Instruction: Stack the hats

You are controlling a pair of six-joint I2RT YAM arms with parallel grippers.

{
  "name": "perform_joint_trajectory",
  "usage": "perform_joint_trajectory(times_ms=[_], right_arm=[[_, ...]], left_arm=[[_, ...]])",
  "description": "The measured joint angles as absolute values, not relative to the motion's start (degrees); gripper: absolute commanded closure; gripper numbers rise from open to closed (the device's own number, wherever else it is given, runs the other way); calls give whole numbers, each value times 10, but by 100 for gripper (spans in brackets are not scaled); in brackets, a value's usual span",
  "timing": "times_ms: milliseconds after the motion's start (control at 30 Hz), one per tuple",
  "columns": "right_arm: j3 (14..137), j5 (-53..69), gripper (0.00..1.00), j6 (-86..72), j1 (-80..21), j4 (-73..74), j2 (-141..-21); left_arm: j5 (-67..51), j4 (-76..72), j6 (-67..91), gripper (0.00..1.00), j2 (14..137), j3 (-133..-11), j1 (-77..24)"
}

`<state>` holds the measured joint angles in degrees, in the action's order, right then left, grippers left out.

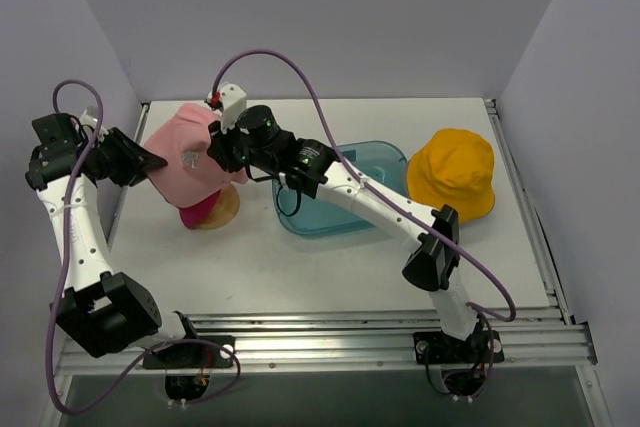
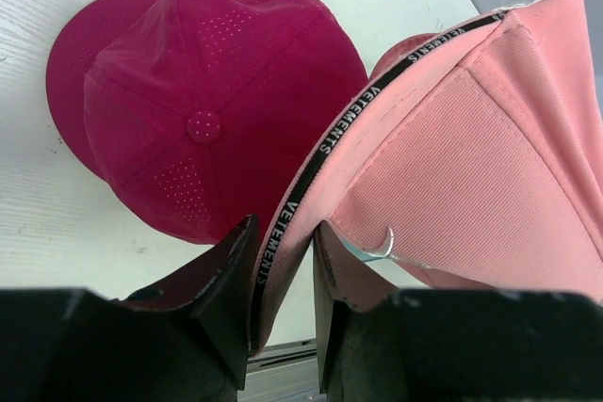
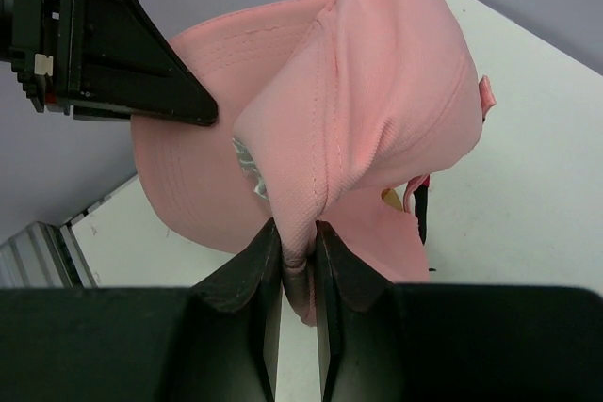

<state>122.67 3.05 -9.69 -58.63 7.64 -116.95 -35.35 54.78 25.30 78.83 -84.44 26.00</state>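
The pale pink hat point(image 1: 185, 147) hangs above the table at the back left, held from both sides. My left gripper point(image 1: 150, 162) is shut on its black-banded rim point(image 2: 283, 261). My right gripper point(image 1: 220, 147) is shut on a pinched fold of its crown point(image 3: 299, 242). The magenta hat point(image 1: 195, 213) sits directly under it and shows whole in the left wrist view point(image 2: 207, 110). The yellow-orange hat point(image 1: 455, 172) lies alone on the table at the right. The grey hat is not in view.
A tan hat brim point(image 1: 226, 209) pokes out beside the magenta hat. A translucent teal tray point(image 1: 345, 202) lies mid-table under my right arm. Walls close in on the left, back and right. A metal rail runs along the near edge.
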Motion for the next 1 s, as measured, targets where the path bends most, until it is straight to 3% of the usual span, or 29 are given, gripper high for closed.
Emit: perform_joint_trajectory(times_ms=[167, 333, 500, 633, 767, 1000], right_arm=[[1301, 32, 100, -86, -587, 87, -1222], [1340, 31, 88, -75, -587, 90, -1253], [1342, 39, 62, -61, -587, 89, -1254], [1341, 59, 48, -49, -601, 73, -1244], [1305, 93, 42, -48, -601, 62, -1213], [1105, 144, 40, -66, -521, -3, -1079]], left_arm=[[-354, 560, 262, 98, 826, -883, 277], [-366, 574, 266, 98, 870, -917, 286], [-376, 566, 279, 98, 897, -919, 308], [-409, 493, 321, 98, 917, -890, 345], [-456, 420, 369, 98, 917, -843, 358], [-491, 374, 391, 98, 917, -824, 366]])
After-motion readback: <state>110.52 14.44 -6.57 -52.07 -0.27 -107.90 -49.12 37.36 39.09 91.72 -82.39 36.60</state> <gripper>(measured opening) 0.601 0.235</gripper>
